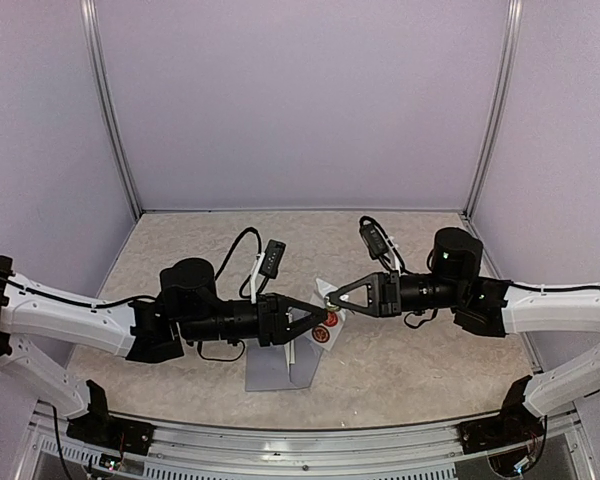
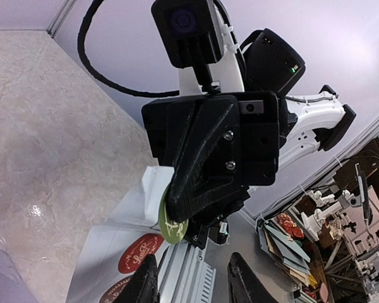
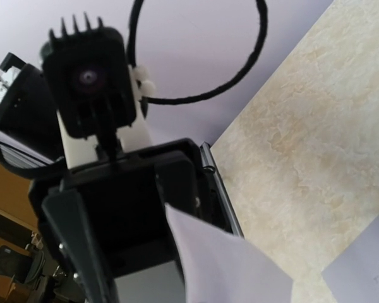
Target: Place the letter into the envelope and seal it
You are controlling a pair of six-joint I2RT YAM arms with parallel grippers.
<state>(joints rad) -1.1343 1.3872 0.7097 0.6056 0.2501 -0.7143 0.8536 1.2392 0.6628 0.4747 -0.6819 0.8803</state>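
The grey-blue envelope [image 1: 270,375] lies flat on the table near the front edge, under my left arm. The letter does not show in any view. Above the envelope, a white strip [image 1: 325,335] with red round stickers [image 2: 139,252] hangs between the two grippers. My right gripper [image 1: 330,297] [image 2: 177,211] is shut on a green round sticker [image 2: 173,226] at the strip's edge. My left gripper [image 1: 318,318] [image 2: 192,285] faces it with its fingers apart and nothing between them, the strip just beside its left finger. The right wrist view shows the white strip [image 3: 230,268] but not that gripper's fingers.
Pale lavender walls enclose the beige marbled table [image 1: 400,350]. An aluminium rail [image 1: 310,445] runs along the front edge by the arm bases. Black cables loop above both wrists.
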